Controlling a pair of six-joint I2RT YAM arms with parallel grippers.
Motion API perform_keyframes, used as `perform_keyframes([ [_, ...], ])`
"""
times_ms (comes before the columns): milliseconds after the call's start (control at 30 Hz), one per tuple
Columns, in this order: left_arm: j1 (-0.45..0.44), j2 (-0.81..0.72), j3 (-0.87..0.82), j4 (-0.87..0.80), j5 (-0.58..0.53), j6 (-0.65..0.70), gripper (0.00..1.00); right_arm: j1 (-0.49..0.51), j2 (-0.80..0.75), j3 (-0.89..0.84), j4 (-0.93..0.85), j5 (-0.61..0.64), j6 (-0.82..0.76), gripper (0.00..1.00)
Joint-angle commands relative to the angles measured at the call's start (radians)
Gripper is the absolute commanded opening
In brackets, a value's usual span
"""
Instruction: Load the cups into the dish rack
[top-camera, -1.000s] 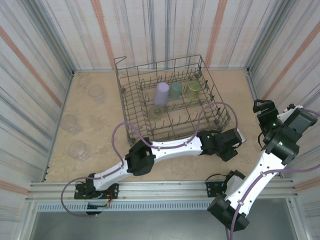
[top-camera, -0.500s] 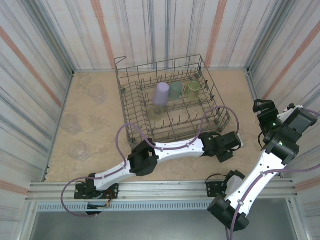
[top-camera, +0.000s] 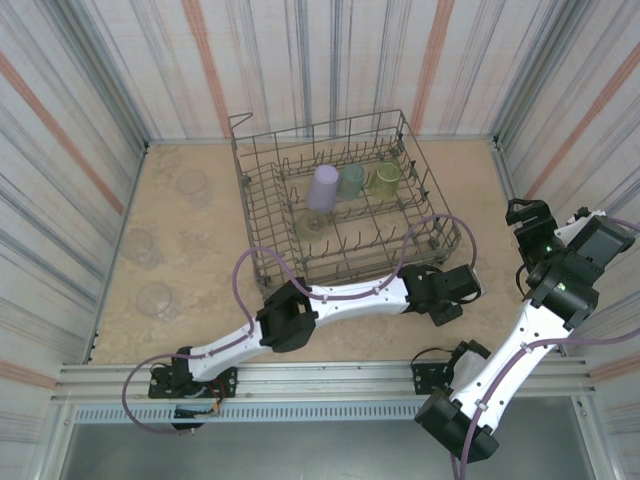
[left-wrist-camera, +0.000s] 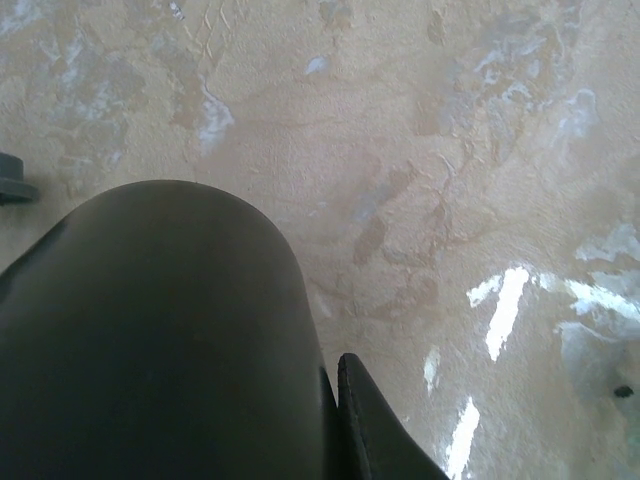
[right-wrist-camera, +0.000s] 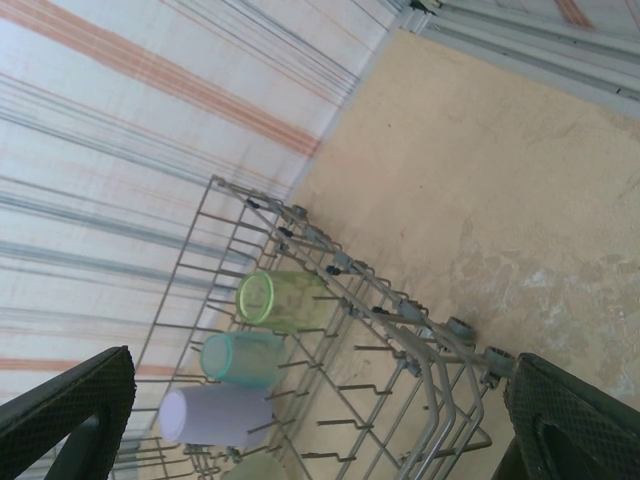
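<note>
A dark cup (left-wrist-camera: 160, 330) bulks large at the lower left of the left wrist view, just above the beige table. My left gripper (left-wrist-camera: 338, 372) is shut on its wall, one finger (left-wrist-camera: 385, 440) pressed against the outside. Seen from the top, that gripper (top-camera: 472, 284) sits by the front right corner of the dish rack (top-camera: 258, 215). Inside the rack stand a lavender cup (top-camera: 323, 186), a teal cup (top-camera: 351, 180) and a yellow-green cup (top-camera: 387, 177), with a second yellow-green cup (top-camera: 312, 224) in front. My right gripper (top-camera: 524, 214) hangs open right of the rack, nothing between its fingers (right-wrist-camera: 70, 410).
Three clear cups (top-camera: 191, 183) (top-camera: 138, 245) (top-camera: 155, 298) stand on the table left of the rack. Striped walls close in the table on three sides. The rack's front rows of tines (right-wrist-camera: 400, 380) hold nothing. A metal rail (top-camera: 320, 378) runs along the near edge.
My left gripper has closed on the dark cup, and the left arm has shifted slightly. The right arm has stayed still.
</note>
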Motion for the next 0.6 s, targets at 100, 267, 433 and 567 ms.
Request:
perform_keyframes([
  [100,-0.004,-0.174,0.040,0.011,-0.018,-0.018,0.00,-0.002,-0.001,0.027,0.009,-0.063,0.046,0.99],
  [267,-0.004,-0.233,0.032,0.026,-0.017,-0.030,0.00,-0.007,0.004,0.059,0.009,-0.093,0.077,0.99],
  [433,-0.004,-0.288,0.016,0.045,-0.041,-0.015,0.00,-0.015,0.024,0.108,0.010,-0.124,0.110,0.99],
  [567,-0.003,-0.339,-0.015,0.077,-0.073,0.012,0.00,-0.032,0.046,0.125,0.039,-0.163,0.159,0.99],
])
